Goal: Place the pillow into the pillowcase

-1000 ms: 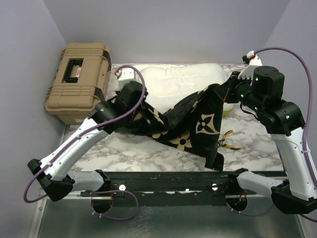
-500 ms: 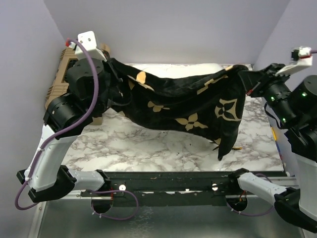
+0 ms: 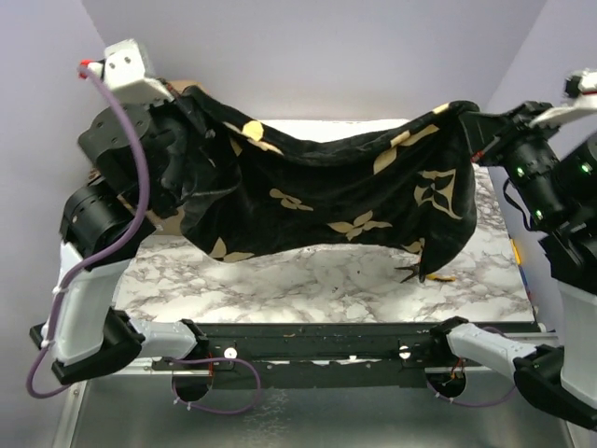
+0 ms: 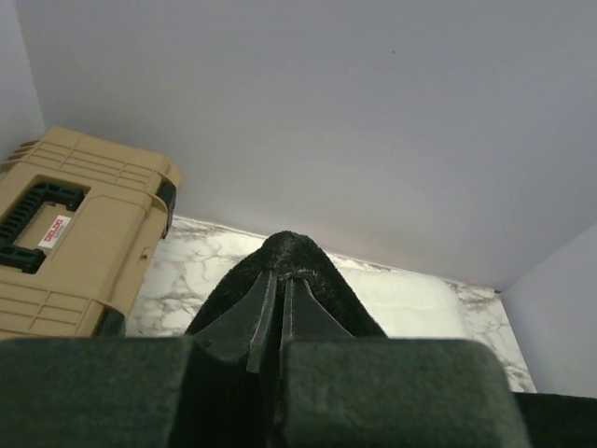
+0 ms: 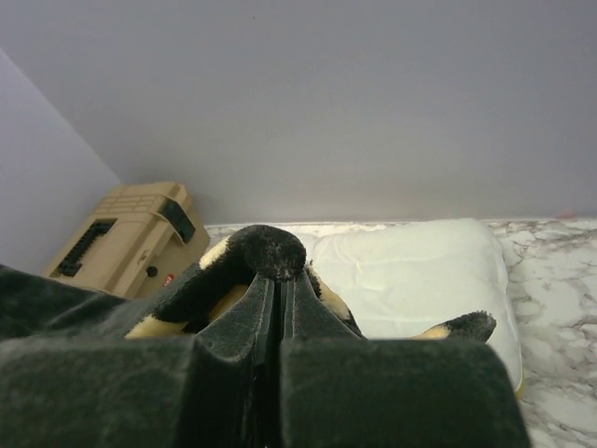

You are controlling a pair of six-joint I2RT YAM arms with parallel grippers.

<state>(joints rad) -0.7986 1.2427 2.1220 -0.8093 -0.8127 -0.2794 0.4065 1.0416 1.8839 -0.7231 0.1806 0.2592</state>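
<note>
Left end effector (image 4: 280,285) and right end effector (image 5: 278,285) each pinch the pillowcase (image 3: 345,187) — slung above the table (image 3: 308,280).

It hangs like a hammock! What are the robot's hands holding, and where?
Both hold the pillowcase: the left gripper pinches its upper edge at one end, the right gripper at the other.

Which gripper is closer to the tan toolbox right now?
Left. The left gripper is raised just above and beside the tan toolbox, shut on one end of the pillowcase. The right gripper grips the other end, far off on the right side.
</note>
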